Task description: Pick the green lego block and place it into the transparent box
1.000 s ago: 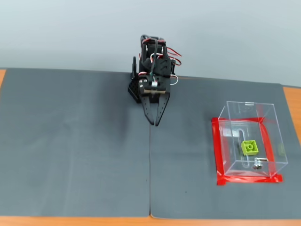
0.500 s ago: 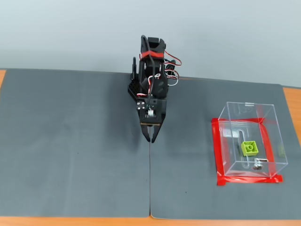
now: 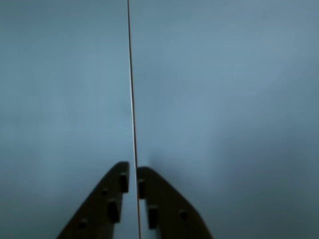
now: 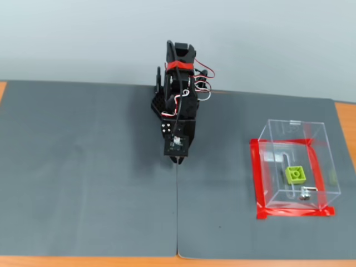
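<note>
The green lego block lies hollow underside up on the bottom of the transparent box, which stands at the right of the fixed view with red tape around its base. My gripper is far to the left of the box, folded down near the arm's base over the mat seam. In the wrist view the gripper enters from the bottom edge, its two dark jaws nearly touching and holding nothing, just above the grey mat. The block and box are out of the wrist view.
Two grey mats cover the table, meeting at a seam that also runs up the wrist view. The orange table edge shows at the right. A pale wall stands behind the arm.
</note>
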Available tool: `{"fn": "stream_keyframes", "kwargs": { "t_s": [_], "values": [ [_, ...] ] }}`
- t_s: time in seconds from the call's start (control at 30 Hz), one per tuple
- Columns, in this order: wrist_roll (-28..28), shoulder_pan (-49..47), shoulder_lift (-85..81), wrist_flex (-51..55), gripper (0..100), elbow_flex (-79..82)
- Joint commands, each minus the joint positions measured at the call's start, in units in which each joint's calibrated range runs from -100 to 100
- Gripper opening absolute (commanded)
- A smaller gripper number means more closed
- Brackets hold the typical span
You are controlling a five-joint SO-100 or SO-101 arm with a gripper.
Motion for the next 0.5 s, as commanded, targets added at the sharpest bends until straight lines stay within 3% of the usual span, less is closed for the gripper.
{"fn": "stream_keyframes", "kwargs": {
  "t_s": [0.0, 0.47],
  "values": [
    [-0.17, -0.18, -0.26, 9.87, 2, -4.90],
    [-0.17, 0.12, -0.26, 9.43, 2, -5.00]
  ]
}}
